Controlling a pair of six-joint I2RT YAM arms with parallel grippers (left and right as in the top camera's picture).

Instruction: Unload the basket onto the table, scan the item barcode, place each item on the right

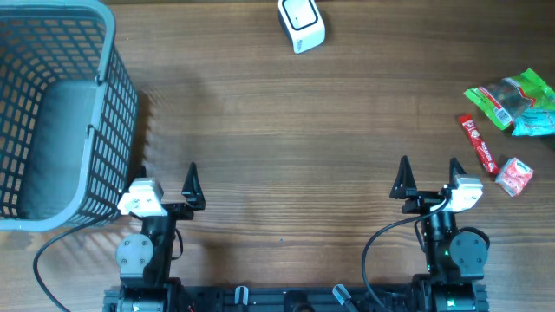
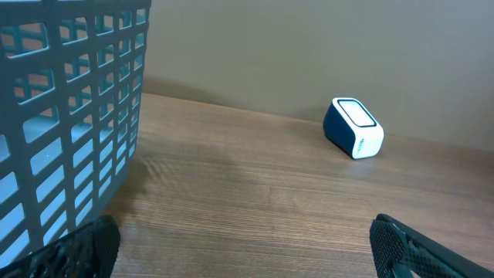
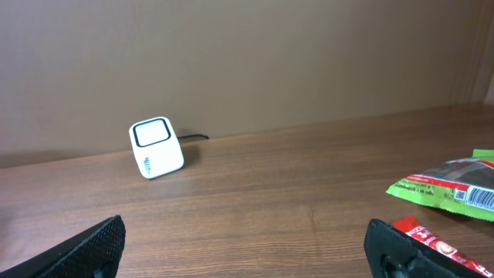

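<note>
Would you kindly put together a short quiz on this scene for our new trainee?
1. True or false: the left gripper and the right gripper are both open and empty.
2. The white scanner stands: A) at the far edge of the table; B) at its near edge; C) between a gripper's fingers.
3. How many packets lie on the right arm's side?
Key: 1 true; 2 A; 3 four.
</note>
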